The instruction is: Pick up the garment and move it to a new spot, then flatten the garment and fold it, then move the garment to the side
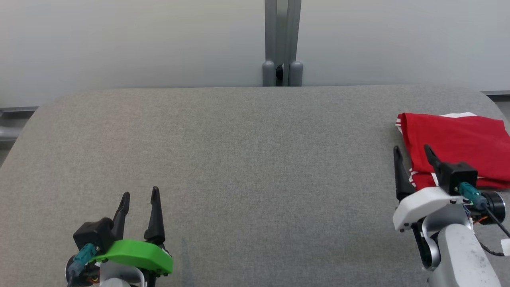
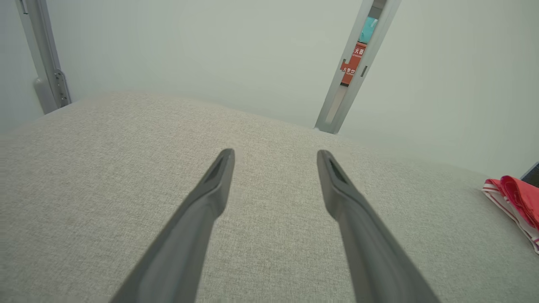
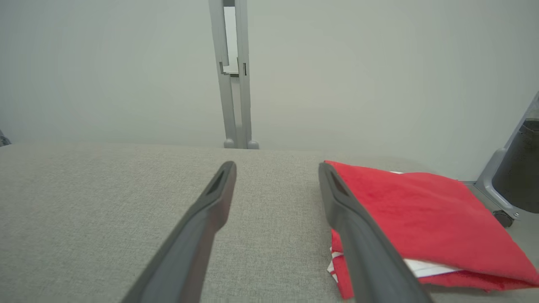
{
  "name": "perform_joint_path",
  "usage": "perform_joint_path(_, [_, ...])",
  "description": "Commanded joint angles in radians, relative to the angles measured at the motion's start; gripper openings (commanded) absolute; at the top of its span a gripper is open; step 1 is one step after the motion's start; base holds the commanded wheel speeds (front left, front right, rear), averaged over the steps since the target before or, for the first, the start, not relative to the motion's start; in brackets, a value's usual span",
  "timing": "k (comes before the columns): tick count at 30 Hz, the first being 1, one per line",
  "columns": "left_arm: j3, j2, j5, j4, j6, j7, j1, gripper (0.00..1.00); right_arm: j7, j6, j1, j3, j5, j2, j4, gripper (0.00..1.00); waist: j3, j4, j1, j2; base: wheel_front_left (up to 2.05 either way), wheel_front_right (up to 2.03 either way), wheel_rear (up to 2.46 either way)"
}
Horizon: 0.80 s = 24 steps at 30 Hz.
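Garment [image 1: 458,139]: red, folded, on table [image 1: 239,159]. Head view: just right of right gripper [image 1: 412,148], jaws parted, empty; left gripper [image 1: 141,191] parted, empty, well apart. Left wrist view: garment far right of jaws. Right wrist view: garment edge behind right-hand jaw; contact unclear.

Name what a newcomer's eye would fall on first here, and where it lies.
The folded red garment lies at the right end of the grey table. The right gripper stands open at its left edge; the left gripper, green-collared, is open at lower left.
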Motion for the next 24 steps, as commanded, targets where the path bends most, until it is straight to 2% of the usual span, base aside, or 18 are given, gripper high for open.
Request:
perform_joint_path(1, [0.006, -0.003, 0.004, 0.002, 0.006, -0.007, 0.016, 1.0, -0.017, -0.002, 0.031, 0.0, -0.009, -0.005, -0.016, 1.0, -0.004, -0.001, 0.0, 0.0, 0.0, 0.0, 0.0])
perform_joint_path(11, [0.023, -0.01, 0.028, 0.002, 0.027, -0.008, 0.062, 1.0, -0.075, -0.002, 0.15, 0.072, 0.097, -0.001, -0.045, 1.0, -0.007, -0.003, 0.0, 0.0, 0.0, 0.0, 0.0])
perform_joint_path(24, [0.01, -0.001, 0.076, 0.005, 0.022, -0.008, 0.046, 1.0, -0.099, -0.002, 0.147, 0.083, 0.104, -0.002, -0.01, 1.0, -0.002, 0.009, 0.0, 0.0, 0.0, 0.0, 0.0])
